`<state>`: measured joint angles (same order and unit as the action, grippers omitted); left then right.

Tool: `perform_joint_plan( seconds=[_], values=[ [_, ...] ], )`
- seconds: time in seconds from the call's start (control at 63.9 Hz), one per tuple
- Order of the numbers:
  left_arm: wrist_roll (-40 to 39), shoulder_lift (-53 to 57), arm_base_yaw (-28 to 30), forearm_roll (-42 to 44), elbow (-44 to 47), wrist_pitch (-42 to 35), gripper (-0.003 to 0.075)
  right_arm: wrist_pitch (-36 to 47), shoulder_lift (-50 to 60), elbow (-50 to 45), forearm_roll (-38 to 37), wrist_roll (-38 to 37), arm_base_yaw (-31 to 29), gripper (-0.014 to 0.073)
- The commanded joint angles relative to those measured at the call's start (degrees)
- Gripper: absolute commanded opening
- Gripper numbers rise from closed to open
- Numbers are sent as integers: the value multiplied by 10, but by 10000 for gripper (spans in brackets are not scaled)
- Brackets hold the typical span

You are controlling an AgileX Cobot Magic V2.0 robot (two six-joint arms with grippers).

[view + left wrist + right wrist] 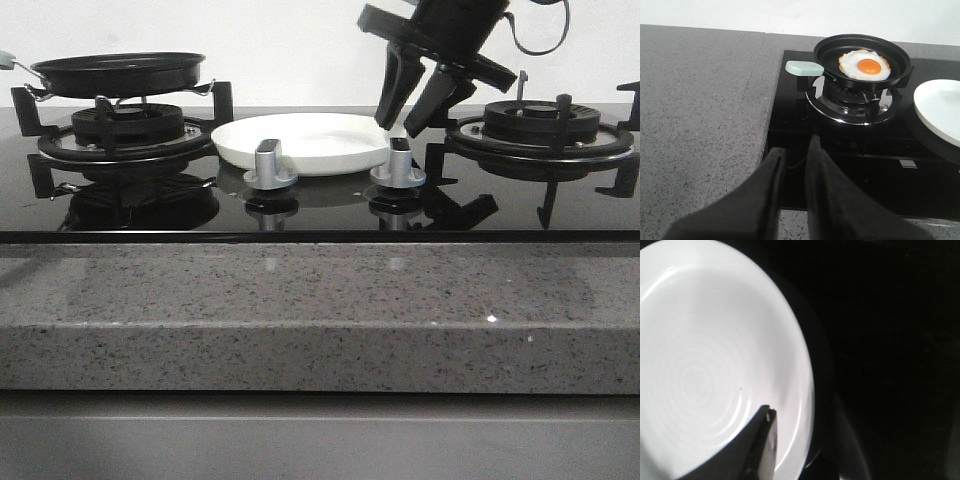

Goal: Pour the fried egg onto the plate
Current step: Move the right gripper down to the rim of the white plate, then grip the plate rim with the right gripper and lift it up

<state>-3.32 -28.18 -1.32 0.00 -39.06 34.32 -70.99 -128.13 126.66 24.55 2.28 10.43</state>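
Resting in one black pan (862, 60), one fried egg (865, 65), one plate (300, 142) (bare), right pincer (412, 118) spread, left pincer (796, 150) nearly closed.

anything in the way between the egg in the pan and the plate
Just the right arm of the grate. The fried egg lies in the black pan on the left burner, and the plate sits beside it on the glass, only the burner grate between them.
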Motion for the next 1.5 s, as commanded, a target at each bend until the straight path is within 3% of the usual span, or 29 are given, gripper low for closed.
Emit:
perform_joint_plan(
  seconds=[0.0, 0.109, 1.032, 1.236, 1.486],
  values=[
    [-3, -6, -2, -5, -15, -42, 113, -24, 37, 22, 26, 1, -4, 248],
    [-3, -6, -2, -5, -15, -42, 113, -32, 35, 22, 26, 1, -5, 212],
    [-3, -6, -2, -5, -15, -42, 113, -55, 15, 22, 27, 1, -6, 211],
    [-3, -6, -2, -5, -15, -42, 113, -55, 15, 22, 27, 1, -6, 57],
    [-3, -6, -2, -5, -15, -42, 113, -52, 24, 23, 27, 1, -7, -54]
  ],
)
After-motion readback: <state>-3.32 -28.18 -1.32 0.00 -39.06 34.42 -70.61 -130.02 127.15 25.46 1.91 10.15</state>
